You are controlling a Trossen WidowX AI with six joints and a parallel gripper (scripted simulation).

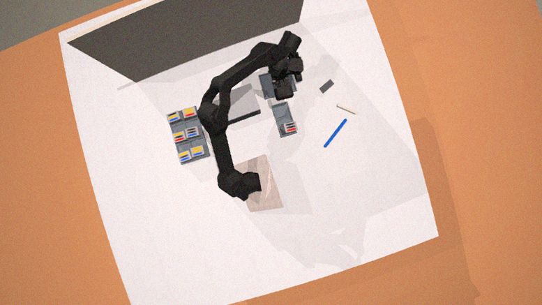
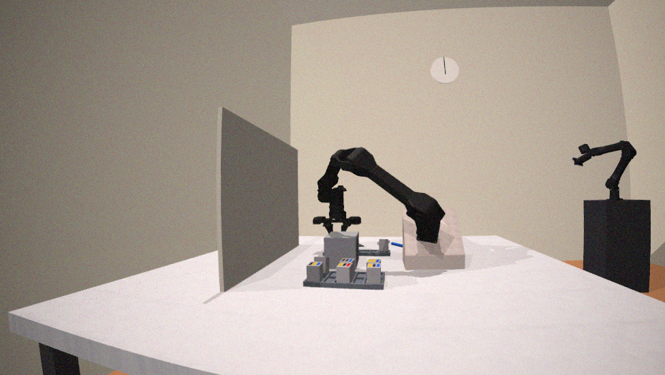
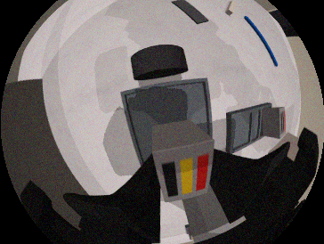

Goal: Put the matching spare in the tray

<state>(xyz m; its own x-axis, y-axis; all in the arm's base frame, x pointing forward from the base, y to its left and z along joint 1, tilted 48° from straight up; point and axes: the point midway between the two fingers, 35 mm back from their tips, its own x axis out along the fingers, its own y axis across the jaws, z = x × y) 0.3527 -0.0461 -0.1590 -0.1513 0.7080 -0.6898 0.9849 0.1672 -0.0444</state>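
The spare [image 3: 186, 182] with black, yellow and red stripes sits clamped between my fingers, hanging above the grey tray [image 3: 168, 115]. My gripper [image 1: 282, 86] points down over it; a second tray [image 3: 255, 126] with a red-marked block lies just beside

A white table [image 2: 418, 326] fills the lower part of the exterior view, one dark leg [image 2: 55, 361] showing at the bottom left, and an upright grey panel [image 2: 255, 200] stands on it left of centre. Behind are plain beige walls [image 2: 512, 139], the middle one lighter, with a round white clock [image 2: 444, 69] high up at upper right; a black pedestal [image 2: 616, 242] stands at the right edge. From the top view, the floor [image 1: 18, 185] is orange all round the table
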